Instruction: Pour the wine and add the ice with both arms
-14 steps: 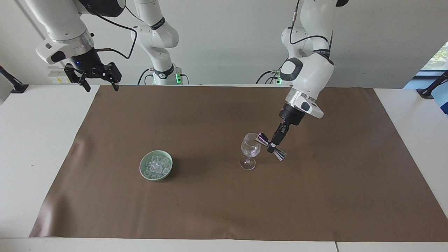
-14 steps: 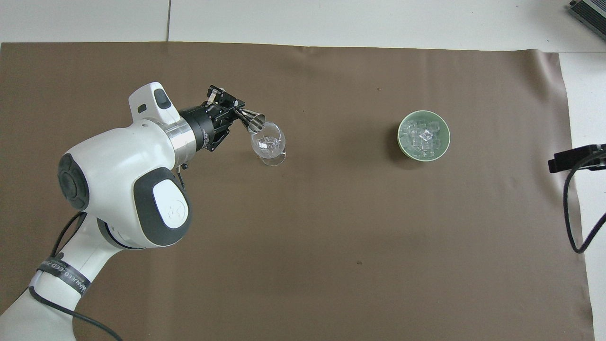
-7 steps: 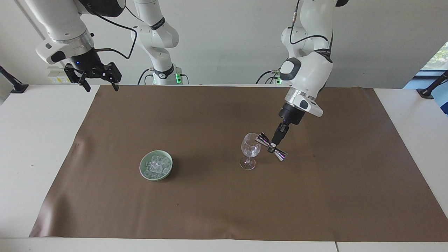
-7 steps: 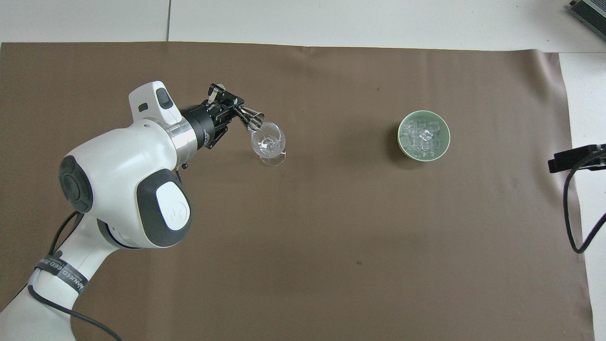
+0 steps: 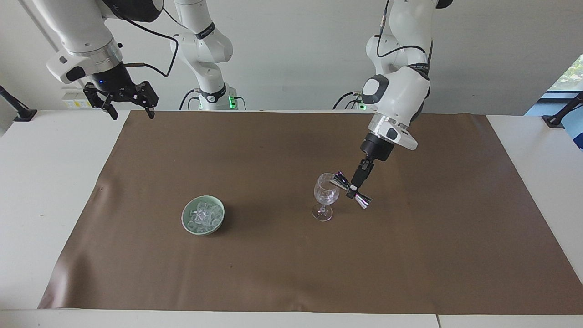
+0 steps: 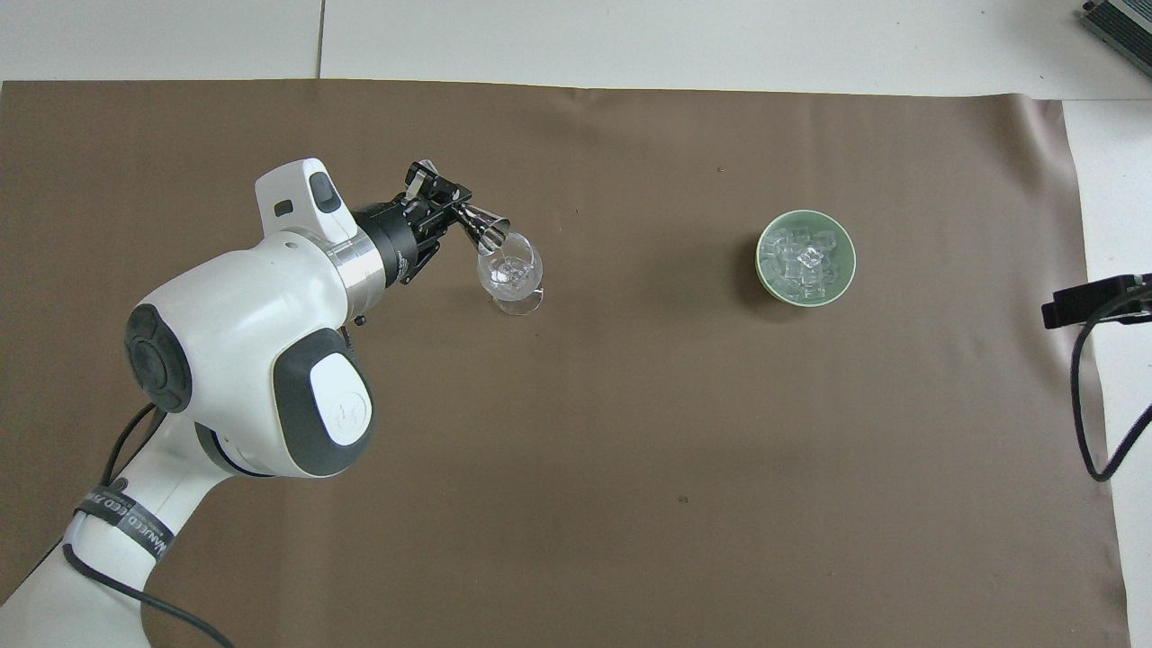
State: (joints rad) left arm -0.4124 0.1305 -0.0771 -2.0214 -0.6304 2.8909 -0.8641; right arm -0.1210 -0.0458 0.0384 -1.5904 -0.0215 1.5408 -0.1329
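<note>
Our left gripper is clamped on a metal jigger, tilted with one end at the wine glass rim. Our right gripper waits with jaws wide, holding nothing, over the brown mat's right edge. The ice sits heaped in a green bowl toward the right arm's end.

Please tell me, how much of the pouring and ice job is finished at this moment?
In hand: the left hand is shut on a metal measuring cup, tipped with one mouth at the rim of the wine glass. Whether anything has run in cannot be told. Left to do: the ice lies in the green bowl, toward the right arm's end. The right hand waits open over the brown mat's right edge.
</note>
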